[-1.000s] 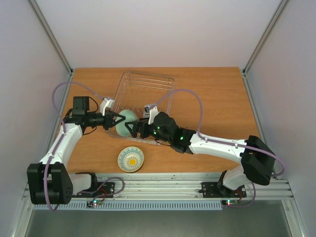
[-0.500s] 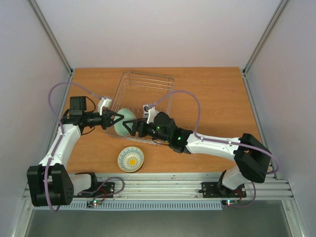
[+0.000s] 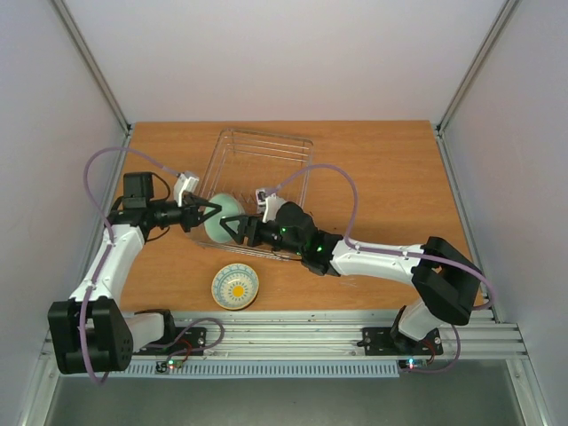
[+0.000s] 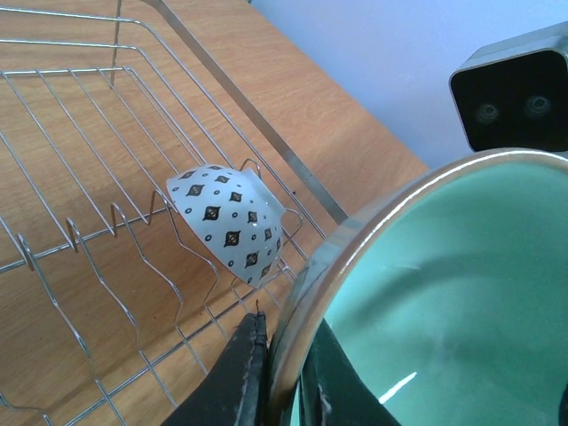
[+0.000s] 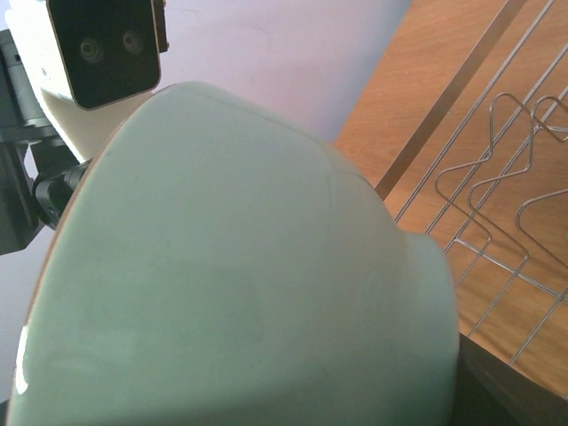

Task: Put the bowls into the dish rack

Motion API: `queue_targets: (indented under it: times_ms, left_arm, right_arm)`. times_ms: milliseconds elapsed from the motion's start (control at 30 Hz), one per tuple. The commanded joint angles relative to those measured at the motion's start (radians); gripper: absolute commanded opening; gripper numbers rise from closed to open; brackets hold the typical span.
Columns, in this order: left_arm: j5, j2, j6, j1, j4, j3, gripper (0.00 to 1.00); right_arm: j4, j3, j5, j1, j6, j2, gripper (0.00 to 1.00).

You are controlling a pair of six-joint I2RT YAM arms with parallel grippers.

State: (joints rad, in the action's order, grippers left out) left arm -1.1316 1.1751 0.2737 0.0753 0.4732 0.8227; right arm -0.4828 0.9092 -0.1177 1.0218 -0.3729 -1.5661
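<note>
From above, the mint green bowl (image 3: 222,218) stands on edge at centre-left of the frame, at the lower-left corner of the dish rack (image 3: 262,169). It lies between the left gripper (image 3: 209,214) and the right gripper (image 3: 232,229). Below them, a cream-yellow bowl (image 3: 235,287) sits on the table (image 3: 390,177).

In the left wrist view, the left fingers (image 4: 240,373) pinch the mint green bowl's rim at bottom centre. A black-and-white patterned bowl (image 4: 232,222) leans among the rack's prongs at centre-left.

In the right wrist view, the mint green bowl's outside fills the frame. I cannot tell whether the right fingers clamp it.
</note>
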Motion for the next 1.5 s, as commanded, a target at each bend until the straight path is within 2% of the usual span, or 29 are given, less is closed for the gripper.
queue_targets:
  times_ms: [0, 33, 67, 100, 167, 233, 333, 400, 567, 767, 1067, 1467]
  left_arm:
    - [0.023, -0.02, -0.039, 0.001, -0.059, 0.003, 0.24]
    - [0.063, -0.023, -0.051, 0.001, -0.063, 0.003, 0.42]
    - [0.111, -0.026, -0.057, 0.001, -0.07, 0.001, 0.54]
    - [0.163, -0.034, -0.067, 0.001, -0.087, -0.003, 0.61]
    - [0.283, -0.055, -0.098, 0.001, -0.126, -0.019, 0.68]
    - [0.412, -0.077, -0.126, 0.001, -0.156, -0.029, 0.71]
    - [0.572, -0.093, -0.144, 0.001, -0.166, -0.025, 0.72]
    - [0.619, -0.093, -0.149, 0.001, -0.165, -0.024, 0.72]
    - [0.652, -0.064, -0.148, 0.001, -0.152, -0.011, 0.72]
    - [0.646, -0.019, -0.141, 0.001, -0.128, 0.005, 0.72]
    - [0.624, -0.03, -0.14, 0.002, -0.138, -0.002, 0.72]
    - [0.589, -0.03, -0.139, 0.003, -0.134, -0.003, 0.72]
  right_arm:
    - [0.05, 0.044, -0.028, 0.009, 0.073, 0.017, 0.01]
    - [0.101, 0.063, -0.006, 0.009, 0.101, 0.023, 0.01]
    - [0.158, 0.09, 0.022, 0.009, 0.12, 0.028, 0.01]
    - [0.235, 0.121, 0.055, 0.009, 0.144, 0.029, 0.01]
    - [0.382, 0.192, 0.14, 0.01, 0.186, 0.021, 0.01]
    - [0.501, 0.257, 0.216, 0.012, 0.227, 0.003, 0.01]
    - [0.673, 0.372, 0.328, 0.018, 0.289, -0.055, 0.01]
    - [0.785, 0.469, 0.412, 0.028, 0.333, -0.111, 0.01]
    - [1.076, 0.775, 0.663, 0.075, 0.448, -0.311, 0.01]
    - [1.335, 1.08, 0.916, 0.098, 0.469, -0.525, 0.01]
    - [1.459, 1.261, 1.133, 0.107, 0.503, -0.696, 0.01]
    - [1.627, 1.465, 1.203, 0.11, 0.449, -0.868, 0.01]
